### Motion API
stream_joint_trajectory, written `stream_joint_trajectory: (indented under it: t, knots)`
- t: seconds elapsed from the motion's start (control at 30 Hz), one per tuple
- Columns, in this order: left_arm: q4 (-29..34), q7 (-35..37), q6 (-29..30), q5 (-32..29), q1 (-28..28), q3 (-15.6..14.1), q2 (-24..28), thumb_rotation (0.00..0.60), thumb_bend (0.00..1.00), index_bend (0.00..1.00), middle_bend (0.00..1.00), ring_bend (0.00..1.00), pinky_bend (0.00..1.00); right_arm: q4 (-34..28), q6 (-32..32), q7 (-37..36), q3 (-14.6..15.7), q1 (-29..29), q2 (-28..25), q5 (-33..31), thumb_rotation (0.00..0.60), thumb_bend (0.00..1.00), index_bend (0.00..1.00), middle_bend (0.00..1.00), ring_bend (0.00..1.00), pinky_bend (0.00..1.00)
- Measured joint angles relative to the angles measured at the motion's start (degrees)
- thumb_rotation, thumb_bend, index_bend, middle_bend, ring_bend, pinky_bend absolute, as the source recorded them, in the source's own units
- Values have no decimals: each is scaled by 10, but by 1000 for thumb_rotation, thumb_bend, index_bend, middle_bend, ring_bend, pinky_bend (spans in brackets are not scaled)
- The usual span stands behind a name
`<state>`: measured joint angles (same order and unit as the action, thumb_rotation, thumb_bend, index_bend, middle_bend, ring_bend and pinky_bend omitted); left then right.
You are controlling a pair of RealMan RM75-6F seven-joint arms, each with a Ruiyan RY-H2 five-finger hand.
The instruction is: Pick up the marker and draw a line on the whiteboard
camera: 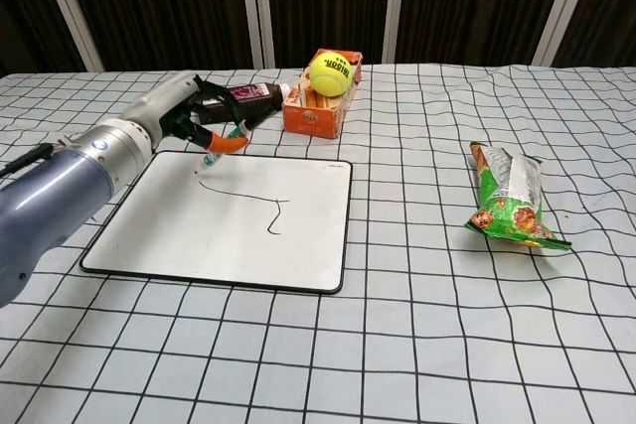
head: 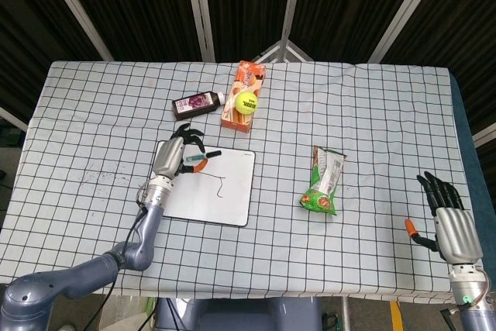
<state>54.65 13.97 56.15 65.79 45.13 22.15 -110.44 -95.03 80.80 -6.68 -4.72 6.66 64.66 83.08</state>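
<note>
We have the marker (camera: 225, 137) gripped in our left robot hand (camera: 195, 118), fingers curled round its barrel, tilted so the tip hovers just off the whiteboard (camera: 159, 235) near its far left corner. That slant looks chosen to keep the tip close to the surface while the hand rides above it. A dark line (camera: 243, 199) runs on the board from under the tip toward the right, then hooks down toward the near side, so we judge the drawing largely done. The board lies flat on the checked worktop (camera: 417, 325), left of centre.

Our right robot hand (head: 449, 218) rests at the near right edge of the worktop, fingers spread and holding nothing, well apart from the board.

Just beyond the board's far edge lie a dark bottle (head: 198, 104) on its side and an orange carton (head: 245, 92) with a tennis ball (head: 247, 101) resting on it; the bottle sits close to the left hand's knuckles and could be nudged if the stroke drifts farther. A green snack bag (camera: 512, 201) lies to the right, out of the way.
</note>
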Motion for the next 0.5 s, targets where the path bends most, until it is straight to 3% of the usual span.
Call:
stream_joint_trajectory:
  t: [0.23, 0.5]
  knots:
    - [36, 17, 29, 4, -6, 27, 43, 600, 496, 740, 250, 67, 134, 0, 0, 2, 1, 0, 1, 2, 600, 349, 0, 0, 0, 57]
    - [95, -30, 50, 9, -34, 16, 100, 600, 478, 699, 232, 67, 133, 0, 1, 6, 1, 0, 1, 3, 600, 350, 0, 0, 0, 56]
